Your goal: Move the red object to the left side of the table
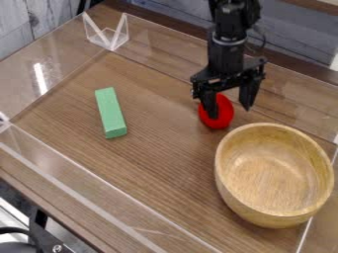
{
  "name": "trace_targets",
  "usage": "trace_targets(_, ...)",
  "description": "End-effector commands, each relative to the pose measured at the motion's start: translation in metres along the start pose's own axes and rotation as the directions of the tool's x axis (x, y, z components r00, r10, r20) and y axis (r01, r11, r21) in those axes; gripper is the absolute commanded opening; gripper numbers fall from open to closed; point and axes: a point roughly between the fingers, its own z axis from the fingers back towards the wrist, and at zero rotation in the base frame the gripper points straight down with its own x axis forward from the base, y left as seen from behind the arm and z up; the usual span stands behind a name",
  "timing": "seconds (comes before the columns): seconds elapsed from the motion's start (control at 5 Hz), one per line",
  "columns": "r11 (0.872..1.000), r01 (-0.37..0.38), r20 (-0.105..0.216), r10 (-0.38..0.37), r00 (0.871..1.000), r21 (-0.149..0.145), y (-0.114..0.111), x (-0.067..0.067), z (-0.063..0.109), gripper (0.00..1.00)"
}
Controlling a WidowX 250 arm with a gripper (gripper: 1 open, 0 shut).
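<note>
Black arm (pixel 235 25) reaching down from the top edge of the view, near vertical, wrist pointing straight down at the table (pixel 158 168). Gripper (pixel 226 98) at its lower end, fingers (pixel 207 96) spread wide, one on each side of the red object (pixel 216 112). Jaws open as far as seen; nothing clamped between them. Fingertips low, level with the red object and straddling it; contact with it not possible to judge from this angle.

Red object resting on the brown wood-grain table, right of centre, partly hidden behind the fingers. Only its red body visible below them. Just beyond the far-left rim of the wooden bowl (pixel 275 174), close to it but apart. Wooden bowl upright at the lower right, hollow facing up, nothing inside.

Green block (pixel 111 112) lying flat on the left half of the table, long axis running roughly away from the camera, well apart from the red object and the gripper.

Low clear acrylic walls (pixel 59 188) edging the table, a transparent stand-like piece (pixel 106 33) at the far left corner.

No brand, label or readable writing on the arm, the gripper, the bowl, the block or the table surface.
</note>
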Motion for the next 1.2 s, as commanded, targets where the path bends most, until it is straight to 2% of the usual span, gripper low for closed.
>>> trace_targets(0.0, 1.000, -0.015, 0.021, 0.016, 1.000, -0.025, -0.002, 0.008, -0.007, 1.00)
trace_targets(0.2, 0.999, 0.023, -0.010, -0.024, 1.000, -0.034, -0.013, 0.004, -0.009, 1.00)
trace_targets(0.4, 0.995, 0.077, -0.032, -0.079, 0.996, -0.061, -0.025, 0.000, 0.002, 1.00)
trace_targets(0.6, 0.997, 0.010, -0.031, -0.012, 0.999, -0.077, -0.026, 0.011, 0.008, 1.00)
trace_targets(0.8, 0.997, -0.004, -0.029, 0.002, 1.000, -0.078, -0.018, 0.021, 0.009, 0.00)
trace_targets(1.0, 0.991, -0.018, -0.019, 0.015, 1.000, -0.134, -0.008, 0.034, 0.038, 0.00)
